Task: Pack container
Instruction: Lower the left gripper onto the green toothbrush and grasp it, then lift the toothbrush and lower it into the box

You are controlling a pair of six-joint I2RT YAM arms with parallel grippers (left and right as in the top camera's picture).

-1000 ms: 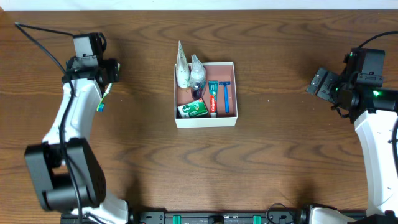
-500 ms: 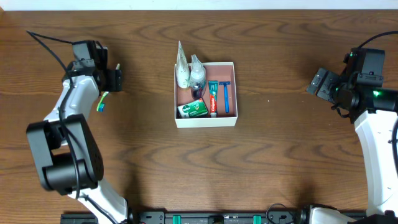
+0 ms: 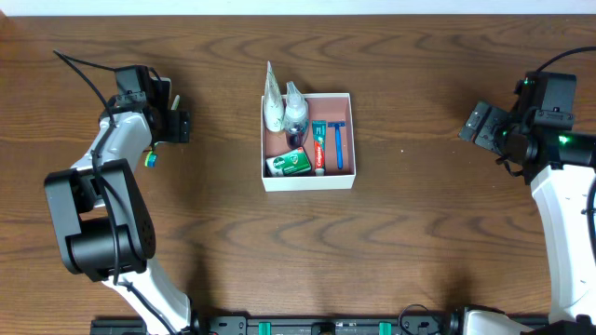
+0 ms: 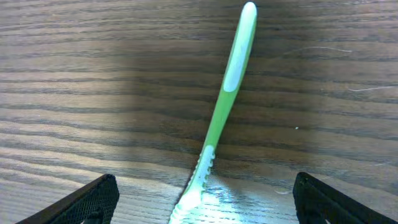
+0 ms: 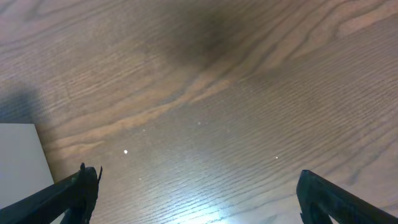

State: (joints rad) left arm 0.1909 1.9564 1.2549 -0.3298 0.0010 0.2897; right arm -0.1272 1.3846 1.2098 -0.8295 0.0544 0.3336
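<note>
Left gripper [image 4: 204, 199] has been swivelled round near the left edge, fingers [image 4: 93, 200] spread wide over the toothbrush [image 4: 224, 99]. That thin handle could be skidded away if clamped off-centre.

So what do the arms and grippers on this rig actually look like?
The left arm and right arm have white rounded links and black joint housings. The left gripper and right gripper are black. Thin black cables loop off each wrist, and a green light glows on the right.
</note>
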